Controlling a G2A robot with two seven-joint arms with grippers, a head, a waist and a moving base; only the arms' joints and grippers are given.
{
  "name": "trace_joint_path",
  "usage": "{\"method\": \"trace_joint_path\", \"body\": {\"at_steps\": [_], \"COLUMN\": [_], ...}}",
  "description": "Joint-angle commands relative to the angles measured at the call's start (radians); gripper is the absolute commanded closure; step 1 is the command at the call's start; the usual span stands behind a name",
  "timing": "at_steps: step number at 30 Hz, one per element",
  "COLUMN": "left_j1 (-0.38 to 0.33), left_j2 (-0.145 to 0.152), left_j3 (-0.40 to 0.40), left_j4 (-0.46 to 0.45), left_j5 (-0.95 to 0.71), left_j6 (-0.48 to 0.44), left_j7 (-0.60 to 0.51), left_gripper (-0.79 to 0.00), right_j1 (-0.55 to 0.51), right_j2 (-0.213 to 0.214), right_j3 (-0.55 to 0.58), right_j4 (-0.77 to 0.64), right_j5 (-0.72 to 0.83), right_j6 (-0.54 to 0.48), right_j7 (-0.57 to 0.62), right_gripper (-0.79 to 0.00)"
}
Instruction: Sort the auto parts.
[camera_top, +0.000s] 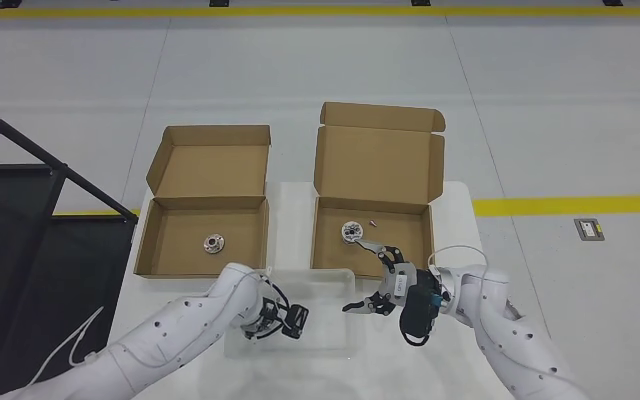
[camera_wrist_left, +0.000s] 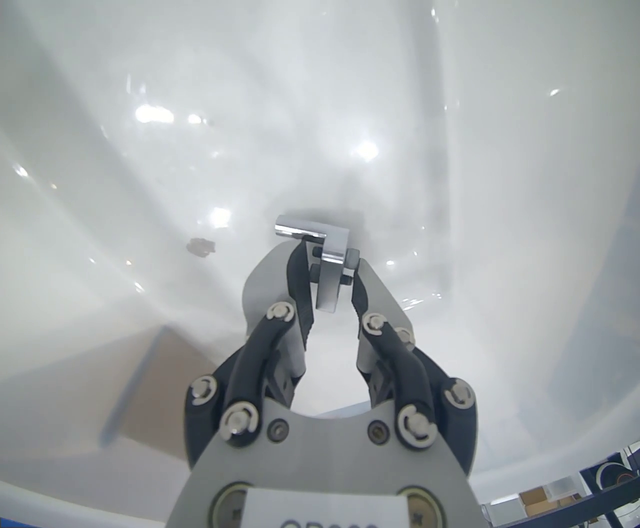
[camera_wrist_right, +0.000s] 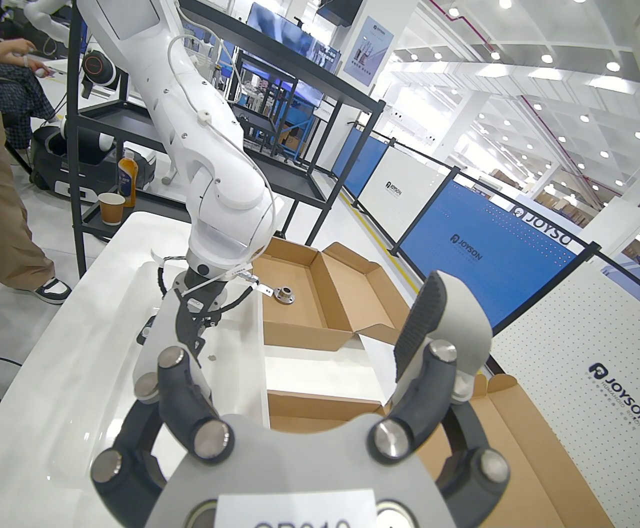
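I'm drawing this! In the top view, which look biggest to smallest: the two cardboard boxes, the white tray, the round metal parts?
1. Picture-left cardboard box and picture-right cardboard box: about alike.
2. White tray, partly under the arms.
3. Round metal parts: tiny, alike.

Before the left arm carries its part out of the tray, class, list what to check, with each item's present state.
1. L-shaped bracket clamped between the left gripper's fingers: ok.
2. Bracket lifted off the white tray: cannot tell.
3. Left box and right box open: ok.
4. Right gripper open, holding nothing: ok.
5. Way to the right box free: not ok, the right gripper hangs at its front edge.
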Motion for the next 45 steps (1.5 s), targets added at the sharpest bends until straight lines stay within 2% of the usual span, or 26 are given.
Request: {"method": "trace_joint_path", "body": {"at_steps": [1,7,12,16,21,27,31,41,45], "left_j1": [0.003,0.0,0.017,0.074,0.208,0.384,0.481,0.488,0.515], "left_j2": [0.005,0.042,0.111,0.188,0.281,0.349,0.374,0.375,0.367], "left_j3": [-0.014,-0.053,-0.149,-0.295,-0.521,-0.759,-0.874,-0.879,-0.886], "left_j4": [-0.009,-0.06,-0.159,-0.259,-0.349,-0.392,-0.367,-0.369,-0.333], "left_j5": [-0.017,-0.029,-0.067,-0.104,-0.138,-0.191,-0.226,-0.233,-0.238], "left_j6": [0.0,0.0,0.0,0.0,0.032,0.142,0.187,0.191,0.277], "left_j7": [0.025,0.049,0.061,0.083,0.098,0.203,0.253,0.255,0.284], "left_gripper": [0.0,0.0,0.0,0.0,0.0,0.0,0.0,0.0,0.0], "right_j1": [0.0,0.0,0.0,0.0,0.0,0.0,0.0,0.0,0.0], "right_j2": [0.0,0.0,0.0,0.0,0.0,0.0,0.0,0.0,0.0], "right_j3": [0.0,0.0,0.0,0.0,0.0,0.0,0.0,0.0,0.0], "right_j4": [0.0,0.0,0.0,0.0,0.0,0.0,0.0,0.0,0.0], "right_j5": [0.0,0.0,0.0,0.0,0.0,0.0,0.0,0.0,0.0], "right_j6": [0.0,0.0,0.0,0.0,0.0,0.0,0.0,0.0,0.0], "right_j7": [0.0,0.0,0.0,0.0,0.0,0.0,0.0,0.0,0.0], "right_gripper": [-0.785,-0.785,-0.785,-0.785,-0.785,-0.785,-0.785,-0.785,-0.785]}}
